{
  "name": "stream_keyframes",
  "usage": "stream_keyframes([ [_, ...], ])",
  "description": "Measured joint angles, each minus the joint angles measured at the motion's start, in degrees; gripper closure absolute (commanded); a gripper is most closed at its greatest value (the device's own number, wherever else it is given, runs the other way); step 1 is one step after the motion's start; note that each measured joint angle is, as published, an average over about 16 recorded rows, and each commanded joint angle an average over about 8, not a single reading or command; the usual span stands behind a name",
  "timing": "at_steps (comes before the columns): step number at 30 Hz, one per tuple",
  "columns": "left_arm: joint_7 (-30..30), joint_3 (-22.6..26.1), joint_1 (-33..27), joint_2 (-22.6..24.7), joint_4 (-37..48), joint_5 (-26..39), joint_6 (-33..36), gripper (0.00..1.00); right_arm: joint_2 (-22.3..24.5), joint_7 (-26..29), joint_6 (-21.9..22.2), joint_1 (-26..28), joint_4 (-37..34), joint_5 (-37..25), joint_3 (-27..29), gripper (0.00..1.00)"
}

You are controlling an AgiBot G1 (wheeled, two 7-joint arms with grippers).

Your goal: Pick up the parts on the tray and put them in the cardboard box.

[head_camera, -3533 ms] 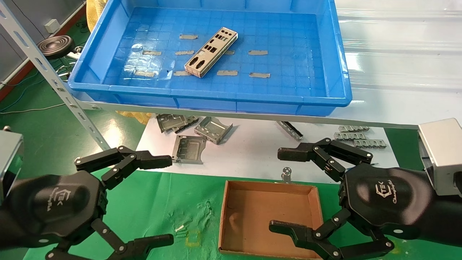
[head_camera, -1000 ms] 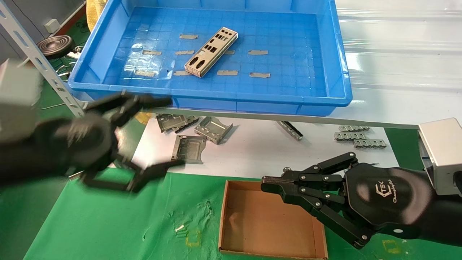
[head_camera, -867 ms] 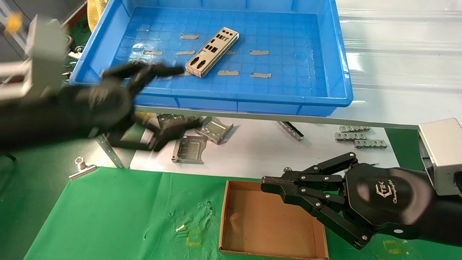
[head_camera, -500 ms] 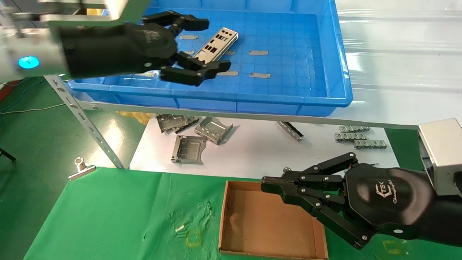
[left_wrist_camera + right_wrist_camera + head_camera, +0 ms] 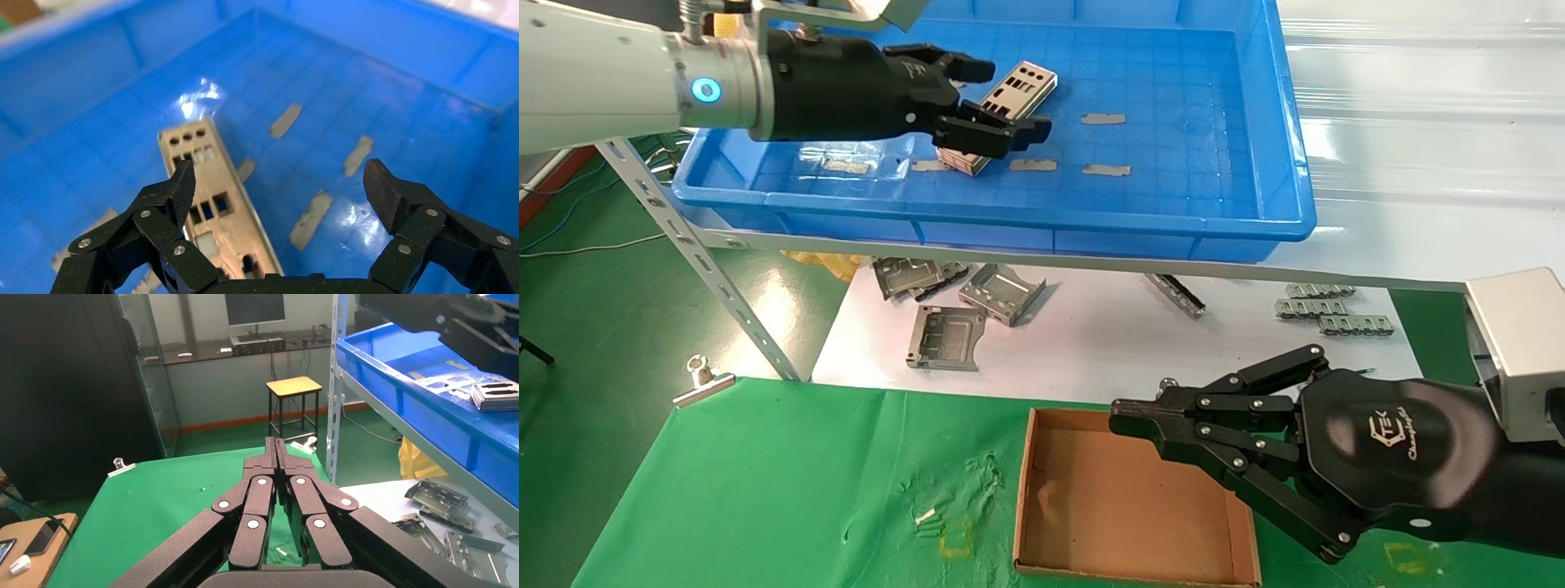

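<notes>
Floor: I've got green flooring (image 5: 609,286) down on my left, with a thin cable trailing across it.
Cloth: a green cloth (image 5: 789,490) covers the near table, and a metal binder clip (image 5: 703,380) grips its corner.
Shelf frame: a slotted grey steel upright (image 5: 695,253) runs diagonally past the cloth.
White sheet: I see a white sheet (image 5: 1091,343) lying under the shelf.
Far side: a wooden-topped stool (image 5: 294,387) stands on the green floor, a desk behind it carries a monitor (image 5: 254,309), and there's a dark glass-fronted cabinet (image 5: 79,392) beside that.
Light: bright glare on the glossy white surface (image 5: 1418,139) at my right.
</notes>
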Motion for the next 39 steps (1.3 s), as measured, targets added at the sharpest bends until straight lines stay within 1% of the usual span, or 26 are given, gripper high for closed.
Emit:
stream_keyframes([
  [7, 0.3, 1.0, -2.1, 2.7, 5.0, 1.6, -3.4, 0.0, 0.0, 0.0, 0.0, 0.0, 0.0, 0.0, 0.0, 0.06],
  [8, 0.4, 1.1, -2.3, 3.0, 5.4, 1.7, -3.9, 0.0, 0.0, 0.0, 0.0, 0.0, 0.0, 0.0, 0.0, 0.0],
  [11, 0.5, 1.3, -2.6, 3.6, 6.3, 1.9, -5.1, 0.0, 0.0, 0.0, 0.0, 0.0, 0.0, 0.0, 0.0, 0.0],
  [12, 0.6, 1.3, -2.6, 3.7, 6.5, 1.9, -5.6, 0.04, 0.0, 0.0, 0.0, 0.0, 0.0, 0.0, 0.0, 0.0],
  [13, 0.6, 1.3, -2.6, 3.8, 6.6, 1.9, -5.9, 0.11, 0.0, 0.0, 0.0, 0.0, 0.0, 0.0, 0.0, 0.0],
  [14, 0.6, 1.4, -2.5, 3.9, 6.7, 1.9, -6.2, 0.2, 0.0, 0.0, 0.0, 0.0, 0.0, 0.0, 0.0, 0.0],
  [19, -0.4, 1.5, -2.3, 4.2, 7.1, 1.7, -7.3, 0.83, 0.0, 0.0, 0.0, 0.0, 0.0, 0.0, 0.0, 0.0],
  [20, -0.7, 1.6, -2.3, 4.3, 7.1, 1.6, -7.5, 0.92, 0.0, 0.0, 0.0, 0.0, 0.0, 0.0, 0.0, 0.0],
  [21, -1.0, 1.6, -2.2, 4.3, 7.1, 1.6, -7.7, 0.97, 0.0, 0.0, 0.0, 0.0, 0.0, 0.0, 0.0, 0.0],
  [22, -1.2, 1.6, -2.1, 4.3, 7.1, 1.5, -7.8, 1.0, 0.0, 0.0, 0.0, 0.0, 0.0, 0.0, 0.0, 0.0],
  [32, -4.1, 2.0, -1.4, 4.4, 6.6, 0.8, -9.3, 1.0, 0.0, 0.0, 0.0, 0.0, 0.0, 0.0, 0.0, 0.0],
  [39, -5.0, 2.5, -0.9, 4.4, 6.0, 0.6, -10.4, 1.0, 0.0, 0.0, 0.0, 0.0, 0.0, 0.0, 0.0, 0.0],
])
